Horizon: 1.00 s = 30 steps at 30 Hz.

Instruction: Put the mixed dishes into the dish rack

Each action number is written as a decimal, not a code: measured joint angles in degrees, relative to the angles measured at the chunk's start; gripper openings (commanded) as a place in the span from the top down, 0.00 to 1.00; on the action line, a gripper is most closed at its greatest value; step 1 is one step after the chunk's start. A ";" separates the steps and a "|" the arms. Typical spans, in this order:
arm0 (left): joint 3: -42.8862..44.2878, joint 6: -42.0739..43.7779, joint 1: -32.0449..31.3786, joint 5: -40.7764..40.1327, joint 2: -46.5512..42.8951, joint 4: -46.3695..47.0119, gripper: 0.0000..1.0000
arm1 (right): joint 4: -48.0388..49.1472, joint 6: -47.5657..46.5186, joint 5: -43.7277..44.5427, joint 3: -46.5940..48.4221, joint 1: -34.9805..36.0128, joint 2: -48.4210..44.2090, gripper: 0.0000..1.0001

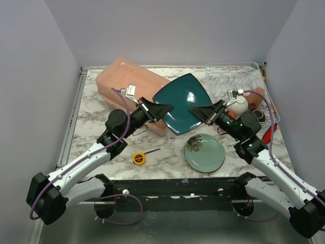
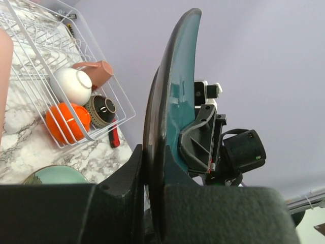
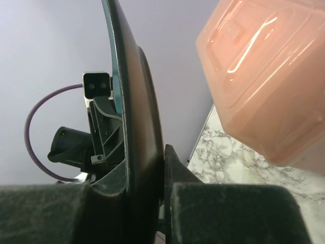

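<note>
On teal plate (image 1: 184,101), both claws (image 1: 166,109) (image 1: 196,111) tight

Robot lab test cell.
Plain lavender panels (image 1: 167,30) enclose a marble-patterned table (image 1: 91,117); left arm (image 1: 86,162), right arm (image 1: 277,173) bolted at its edge.

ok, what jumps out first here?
The teal square plate, raised mid-table, with the left gripper and the right gripper clamped on opposite edges. At the far right, the dish rack already holds bowls and a mug. A pink tub sits far left.
</note>
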 measured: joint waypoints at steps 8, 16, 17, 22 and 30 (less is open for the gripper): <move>1.53 2.01 -0.79 -2.54 -3.87 -3.52 0.08 | -0.63 6.08 1.03 0.11 0.42 0.52 1.00; 7.43 7.58 1.38 -6.71 -9.70 -20.87 0.01 | -0.02 11.41 -1.70 0.11 -5.53 4.68 1.00; 8.00 8.57 1.88 -7.52 -10.82 -23.34 0.02 | 0.02 12.07 -2.21 0.11 -7.10 5.38 1.00; 11.47 15.26 3.39 -11.30 -14.56 -32.61 0.02 | 0.04 13.97 -6.43 0.13 -17.81 8.26 1.00; 21.46 33.79 3.52 -12.74 -14.08 -41.20 0.02 | -8.04 4.61 -10.82 9.60 -35.21 14.08 1.00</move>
